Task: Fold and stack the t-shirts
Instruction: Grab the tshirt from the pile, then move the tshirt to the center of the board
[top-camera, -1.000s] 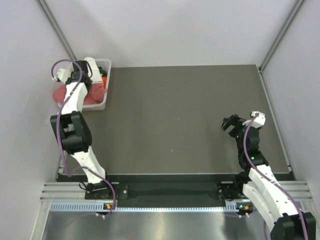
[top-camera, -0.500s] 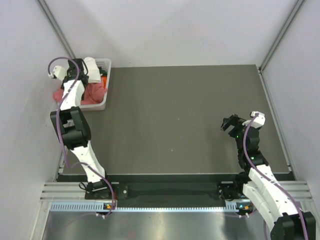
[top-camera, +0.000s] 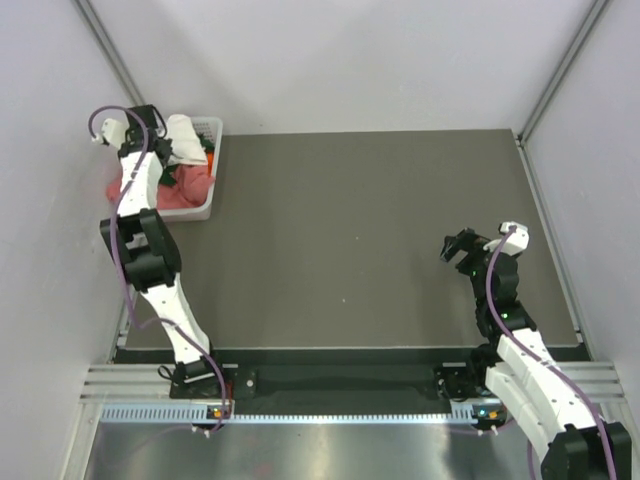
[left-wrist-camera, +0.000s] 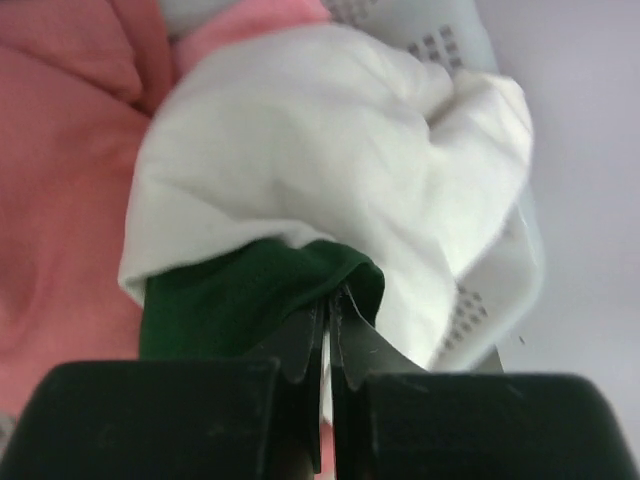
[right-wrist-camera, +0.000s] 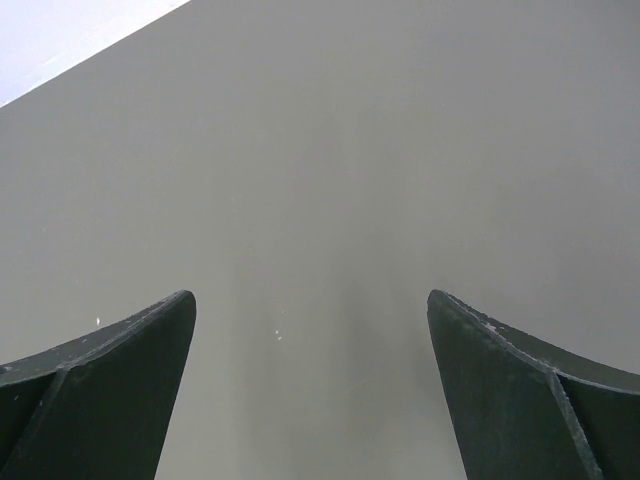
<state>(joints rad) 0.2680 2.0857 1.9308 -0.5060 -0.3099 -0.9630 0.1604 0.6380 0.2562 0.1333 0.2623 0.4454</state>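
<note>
At the upper left of the overhead view my left claw (top-camera: 150, 122) sits over the white lattice basket (top-camera: 214, 127). Its wrist camera shows the tips pressed together on a dark green fold of the white-and-green shirt (left-wrist-camera: 330, 170), so I count that as a pinch on cloth. The shirt is bunched and raised above the pink shirt (left-wrist-camera: 60, 160) that fills the basket, with a sliver of orange shirt (top-camera: 208, 157) beside it.

The step, as I judge it, is drawing this shirt out onto the counter (top-camera: 360, 220). To do it well I'd lift straight up until the cloth is free of the basket wall, then carry it right toward the middle. The grip is on a thin edge, so a slow pull should stop it slipping. I'd also watch that the pink one doesn't ride along.

At the right of the frame my right claw (top-camera: 455, 247) hovers above the counter, tips wide apart and holding nothing. It looks placed to take a second corner once the cloth arrives.

The left wrist view gives what overhead cannot: the exact bite on the green fabric, which the arm hides from above. Only the overhead view shows both arms, well apart, and the room for spreading. The right wrist view shows just counter between its fingers.
</note>
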